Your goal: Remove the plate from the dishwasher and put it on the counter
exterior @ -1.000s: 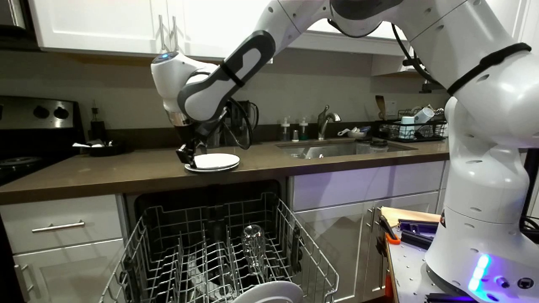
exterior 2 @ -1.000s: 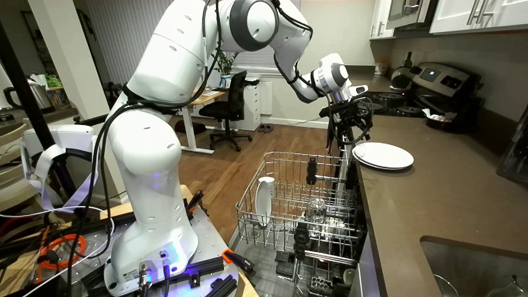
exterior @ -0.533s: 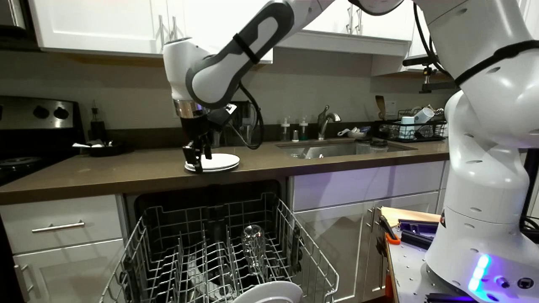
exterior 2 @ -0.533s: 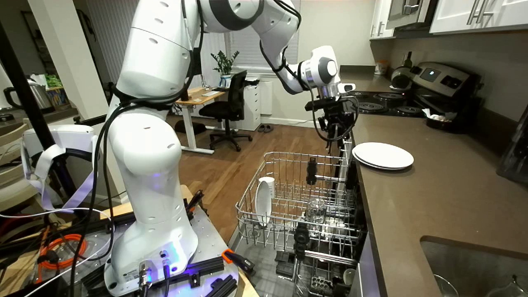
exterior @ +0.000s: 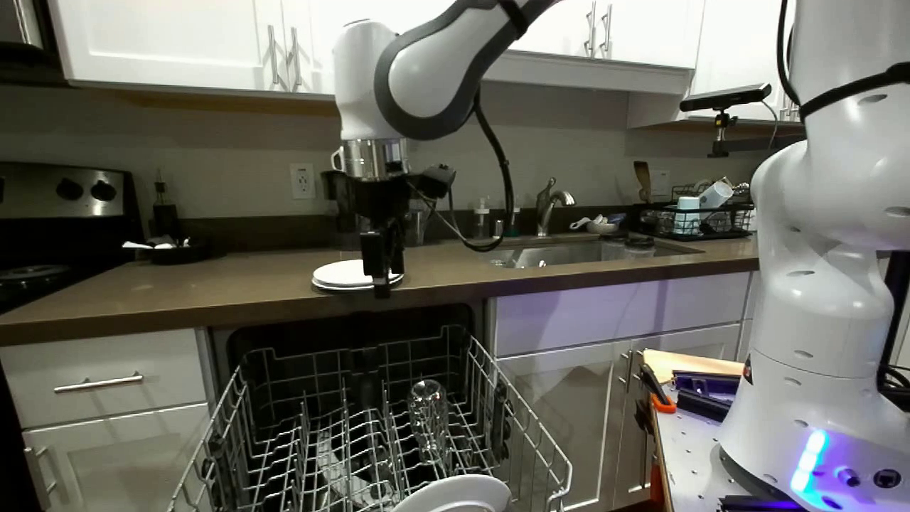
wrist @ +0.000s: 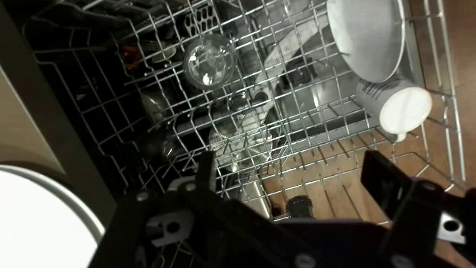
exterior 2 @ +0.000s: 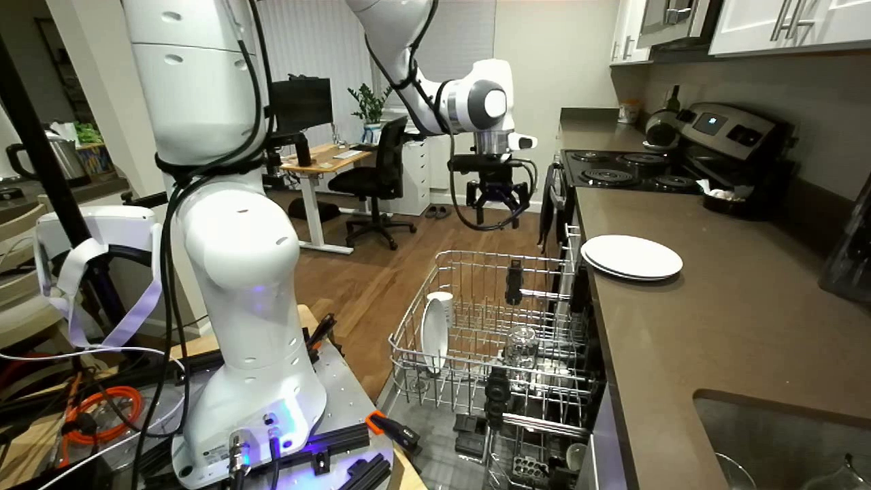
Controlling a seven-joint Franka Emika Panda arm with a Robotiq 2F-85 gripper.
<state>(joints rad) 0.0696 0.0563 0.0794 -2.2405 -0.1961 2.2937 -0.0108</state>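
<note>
- Pincer (exterior 2: 497, 222) is hanging above the rack (exterior 2: 476, 254), its jaws standing apart around nothing
- Plate (wrist: 366, 39) is standing on edge in the dishwasher (exterior: 313, 331), at the rack's outer end, just beside the cup (wrist: 399, 106)
- Stacked plates (exterior 2: 633, 256) are lying on the worktop (exterior 2: 735, 327), so the step in hand is probably fetching the racked one
- Next move is likely calling for lining the jaws up across its rim, lowering clear of the cup, then gripping
</note>
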